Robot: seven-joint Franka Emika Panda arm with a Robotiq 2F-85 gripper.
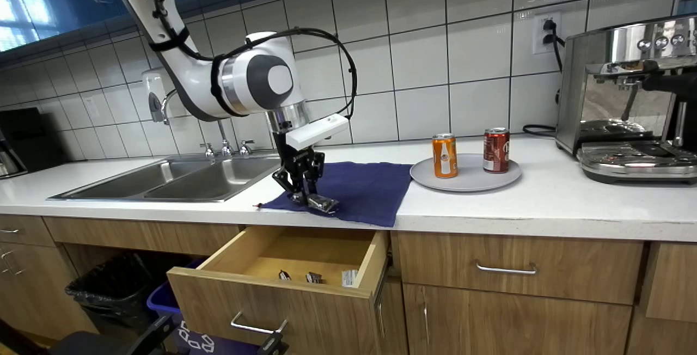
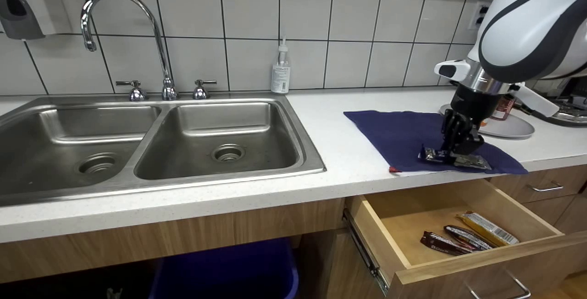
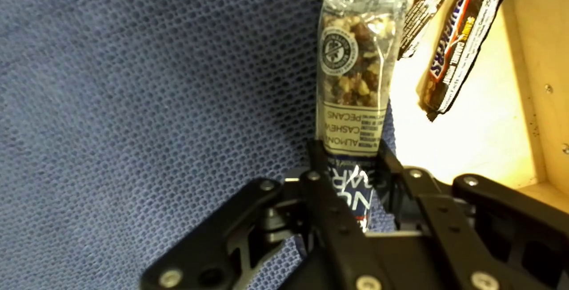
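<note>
My gripper (image 3: 349,156) points down over a dark blue cloth (image 3: 155,103) on the white counter. Its fingers are closed on both sides of a nut bar (image 3: 358,76) with a clear wrapper and a navy label. The bar is at or just above the cloth; I cannot tell if it touches it. The gripper also shows in both exterior views (image 1: 305,196) (image 2: 454,152), with the bar (image 2: 470,161) sticking out on either side. Below the counter edge, an open wooden drawer (image 2: 412,207) holds a yellow bar (image 2: 488,228), a dark Snickers bar (image 3: 460,45) and a brown bar (image 2: 442,244).
A double steel sink (image 2: 316,161) is beside the cloth. A grey plate (image 1: 484,183) bears an orange can (image 1: 445,156) and a red can (image 1: 496,151). A coffee machine (image 1: 642,99) stands beyond. A small red item (image 2: 394,169) is at the cloth's corner.
</note>
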